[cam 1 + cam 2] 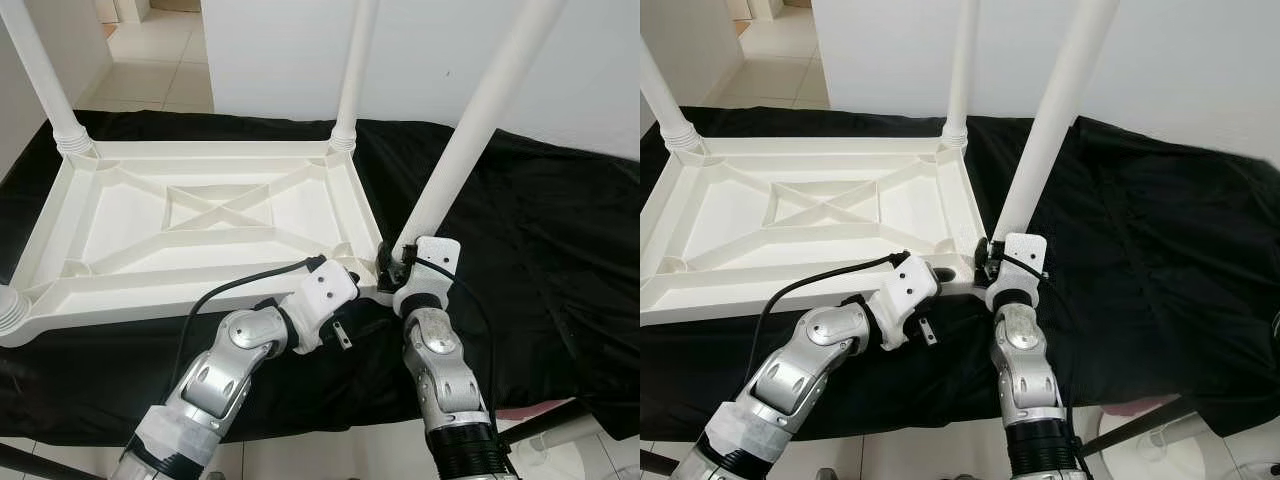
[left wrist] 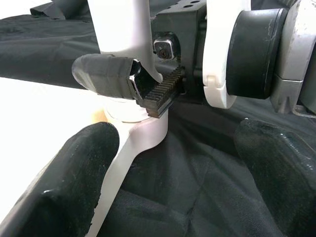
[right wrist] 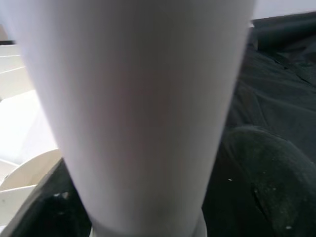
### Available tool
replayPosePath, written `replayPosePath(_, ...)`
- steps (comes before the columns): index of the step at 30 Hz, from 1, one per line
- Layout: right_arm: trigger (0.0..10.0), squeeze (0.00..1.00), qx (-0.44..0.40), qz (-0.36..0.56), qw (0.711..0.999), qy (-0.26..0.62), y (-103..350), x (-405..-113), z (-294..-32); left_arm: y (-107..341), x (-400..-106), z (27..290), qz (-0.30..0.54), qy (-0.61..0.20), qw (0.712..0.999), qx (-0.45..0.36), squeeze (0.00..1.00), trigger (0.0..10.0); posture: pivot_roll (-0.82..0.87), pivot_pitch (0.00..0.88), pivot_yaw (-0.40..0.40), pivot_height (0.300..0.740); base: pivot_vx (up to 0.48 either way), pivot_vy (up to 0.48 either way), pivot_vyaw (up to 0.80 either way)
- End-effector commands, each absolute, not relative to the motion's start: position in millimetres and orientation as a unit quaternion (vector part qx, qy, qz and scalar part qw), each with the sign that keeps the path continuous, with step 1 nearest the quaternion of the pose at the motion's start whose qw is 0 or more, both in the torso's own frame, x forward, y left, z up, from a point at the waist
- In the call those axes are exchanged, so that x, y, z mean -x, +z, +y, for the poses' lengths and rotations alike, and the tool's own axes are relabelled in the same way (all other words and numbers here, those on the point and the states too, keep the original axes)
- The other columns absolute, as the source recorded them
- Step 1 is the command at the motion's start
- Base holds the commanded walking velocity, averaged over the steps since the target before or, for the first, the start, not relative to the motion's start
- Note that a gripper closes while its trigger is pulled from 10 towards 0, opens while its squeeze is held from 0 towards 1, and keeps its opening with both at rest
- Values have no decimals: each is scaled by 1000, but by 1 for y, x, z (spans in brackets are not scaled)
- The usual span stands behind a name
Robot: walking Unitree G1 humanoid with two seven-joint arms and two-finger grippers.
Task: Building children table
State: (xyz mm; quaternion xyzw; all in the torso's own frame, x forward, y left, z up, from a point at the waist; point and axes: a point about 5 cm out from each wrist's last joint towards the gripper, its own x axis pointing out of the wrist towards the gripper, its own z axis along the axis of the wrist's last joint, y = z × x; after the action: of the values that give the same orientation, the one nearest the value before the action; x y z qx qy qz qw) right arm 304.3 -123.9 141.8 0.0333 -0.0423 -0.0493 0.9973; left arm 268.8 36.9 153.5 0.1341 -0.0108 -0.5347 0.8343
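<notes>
At frame centre, my right end effector (image 1: 398, 262) is open around the white leg (image 1: 470, 140); I should keep it square in its socket while my left end effector (image 2: 173, 163) waits open beside.

white table top (image 1: 190, 215) with a moulded cross pattern of ribs, white legs (image 1: 480, 115) all round, lying on a plain black cloth (image 1: 540, 250). silver arms, white wrist housings, black fingers (image 2: 69, 182). pale tiled floor (image 1: 160, 60), white wall (image 1: 420, 50).
</notes>
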Motion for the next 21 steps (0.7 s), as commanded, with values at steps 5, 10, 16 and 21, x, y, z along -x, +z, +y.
replayPosePath(5,10000,1000,-21,-30,999,-1,138,-304,-133,152,-267,34,-13,-526,841,-126,0,10000,-43,55,-94,740,0,0,0)
replayPosePath(10,10000,0,-12,-34,997,74,141,-305,-147,151,-267,35,-11,-524,842,-127,0,10000,-45,61,-101,740,0,0,0)
replayPosePath(16,10000,0,31,-49,987,147,148,-311,-161,150,-266,35,-9,-523,842,-128,0,10000,-44,64,-102,740,0,0,0)
replayPosePath(21,10000,0,64,-44,971,226,149,-319,-166,148,-263,37,-6,-528,839,-132,0,10000,-42,65,-96,740,0,0,0)
